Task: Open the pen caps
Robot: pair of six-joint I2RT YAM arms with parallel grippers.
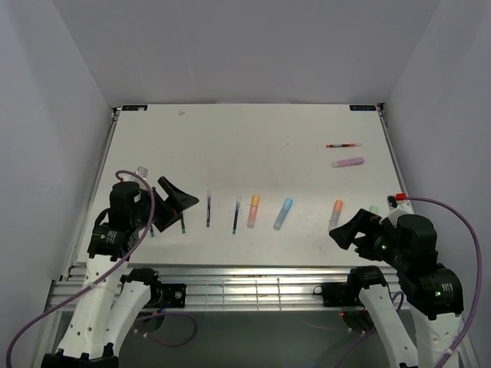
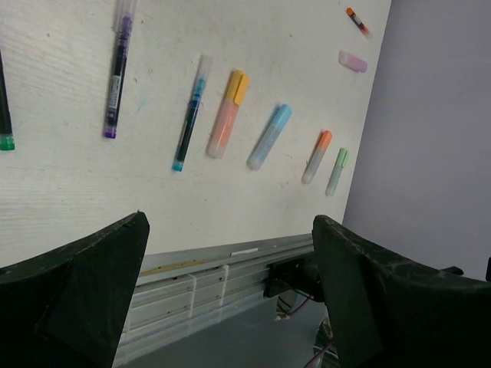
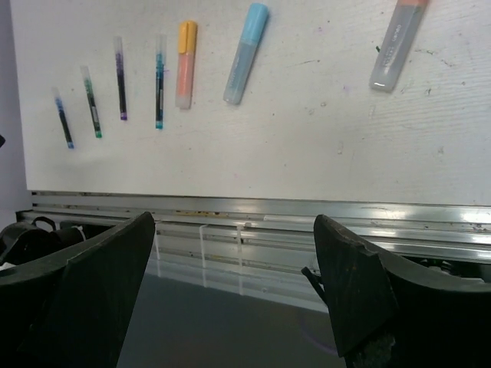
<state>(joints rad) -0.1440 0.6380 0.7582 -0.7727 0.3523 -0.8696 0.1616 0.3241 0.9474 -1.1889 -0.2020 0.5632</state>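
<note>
Pin one barrel with the black left gripper (image 1: 178, 201) and pull its stubby plastic cap (image 1: 255, 200) straight off with the black right gripper (image 1: 349, 228) (both spread wide, holding nothing). Counted from the thick pastel-orange highlighter (image 1: 253, 213): four thin pens (image 1: 208, 208) left, three more highlighters (image 1: 283, 213) right, one lilac highlighter (image 1: 347, 162) and one thin red-ended pen (image 1: 344, 145) far beyond right; ten caps, seemingly all on.

Top camera overlooks the table (image 1: 253, 146) from above, behind me. My wrist cameras, low at its near edge, share the yellow-orange pen cap (image 2: 239, 86).
</note>
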